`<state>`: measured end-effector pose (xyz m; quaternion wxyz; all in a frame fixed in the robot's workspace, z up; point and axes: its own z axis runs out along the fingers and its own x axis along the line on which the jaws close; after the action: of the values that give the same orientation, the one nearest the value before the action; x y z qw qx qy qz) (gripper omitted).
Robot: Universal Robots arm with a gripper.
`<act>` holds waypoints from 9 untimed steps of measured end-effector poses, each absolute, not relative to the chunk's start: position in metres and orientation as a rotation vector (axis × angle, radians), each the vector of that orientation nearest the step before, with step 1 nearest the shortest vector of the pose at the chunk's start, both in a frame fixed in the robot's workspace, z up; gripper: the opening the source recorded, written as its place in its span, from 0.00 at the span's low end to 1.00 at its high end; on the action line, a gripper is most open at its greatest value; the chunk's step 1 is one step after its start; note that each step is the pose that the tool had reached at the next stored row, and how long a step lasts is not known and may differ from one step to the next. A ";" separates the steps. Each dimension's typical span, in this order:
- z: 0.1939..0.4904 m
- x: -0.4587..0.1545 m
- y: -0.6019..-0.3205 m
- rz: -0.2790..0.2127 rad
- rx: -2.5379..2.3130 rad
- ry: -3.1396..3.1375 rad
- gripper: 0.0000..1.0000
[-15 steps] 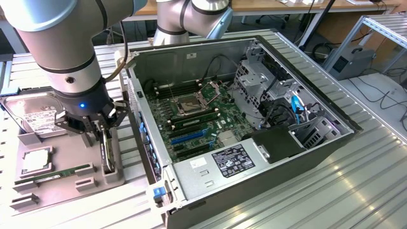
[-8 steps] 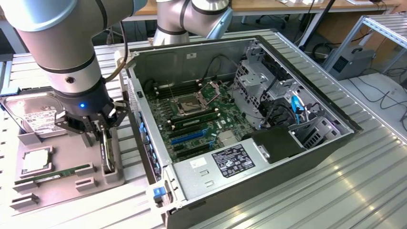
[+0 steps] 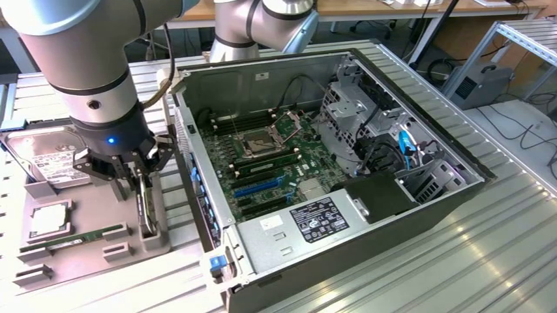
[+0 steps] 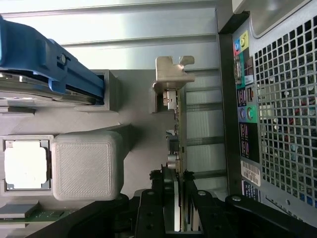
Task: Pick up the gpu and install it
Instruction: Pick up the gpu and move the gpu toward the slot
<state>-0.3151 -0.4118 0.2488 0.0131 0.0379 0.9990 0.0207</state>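
Grasp of the gpu (image 4: 177, 144) where it stands on edge in a slot of the grey parts tray (image 3: 91, 205), just beside the open computer case (image 3: 348, 163) on the desk (image 3: 496, 261). From where I stand, a clean lift calls for a straight pull out of the slot, with the board kept upright so it neither twists nor scrapes the holder walls. The tool (image 4: 178, 181) is drawn in narrow, one finger on each face of the board, clamped toward the end opposite the pale bracket.
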 end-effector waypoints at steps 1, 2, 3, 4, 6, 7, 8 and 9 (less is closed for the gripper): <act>0.249 -0.315 -0.412 0.064 0.118 3.113 0.27; 0.250 -0.315 -0.412 0.064 0.118 3.112 0.27; 0.250 -0.315 -0.412 0.064 0.118 3.112 0.27; 0.251 -0.315 -0.412 0.064 0.118 3.112 0.27; 0.251 -0.315 -0.412 0.064 0.118 3.113 0.27; 0.252 -0.315 -0.412 0.064 0.118 3.113 0.27; 0.252 -0.315 -0.412 0.064 0.118 3.112 0.27; 0.252 -0.315 -0.412 0.064 0.118 3.112 0.27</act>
<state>-0.3151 -0.4118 0.2522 0.0132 0.0378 0.9990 0.0204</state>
